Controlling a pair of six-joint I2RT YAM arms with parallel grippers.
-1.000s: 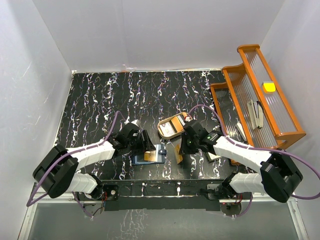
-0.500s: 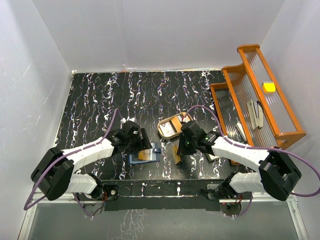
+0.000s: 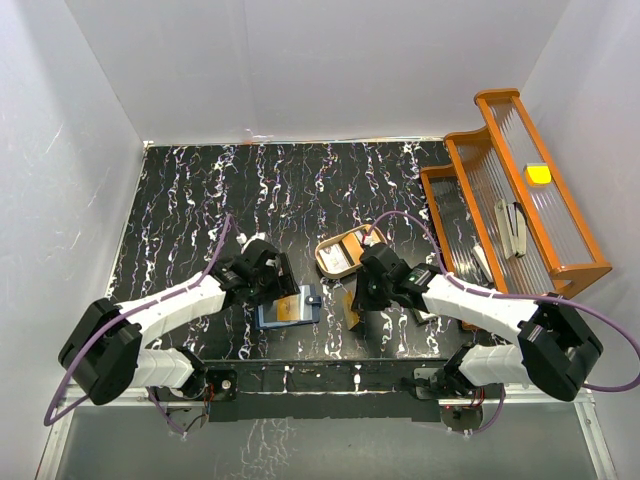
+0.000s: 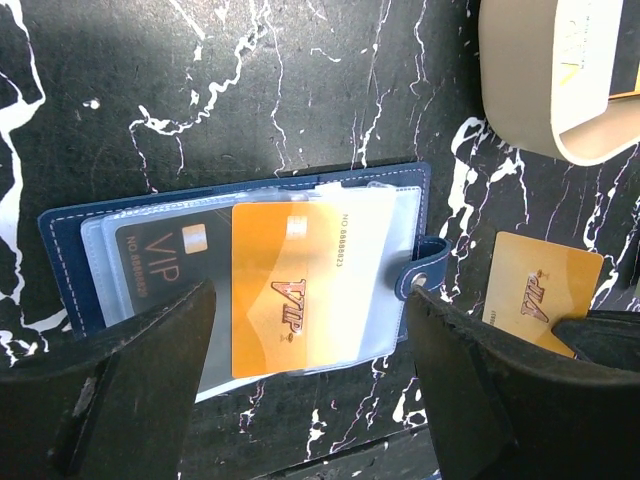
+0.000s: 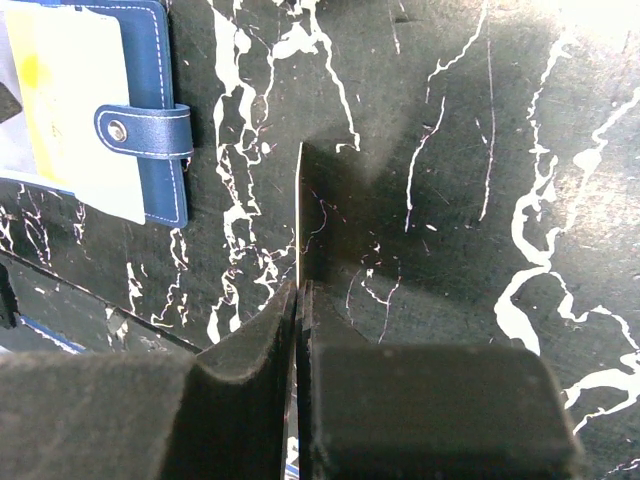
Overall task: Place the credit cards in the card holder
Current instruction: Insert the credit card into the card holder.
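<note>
Left gripper [image 4: 310,375] spread wide over orange VIP card [image 4: 285,290], which rests on open card holder [image 4: 70,235] between its fingers. Right gripper [image 5: 300,310] pinches second card [image 5: 300,215] edge-on. Next, probably: carry it to a sleeve.

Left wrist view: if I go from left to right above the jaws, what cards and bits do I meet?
Black card → orange card → snap tab → second orange card.
</note>
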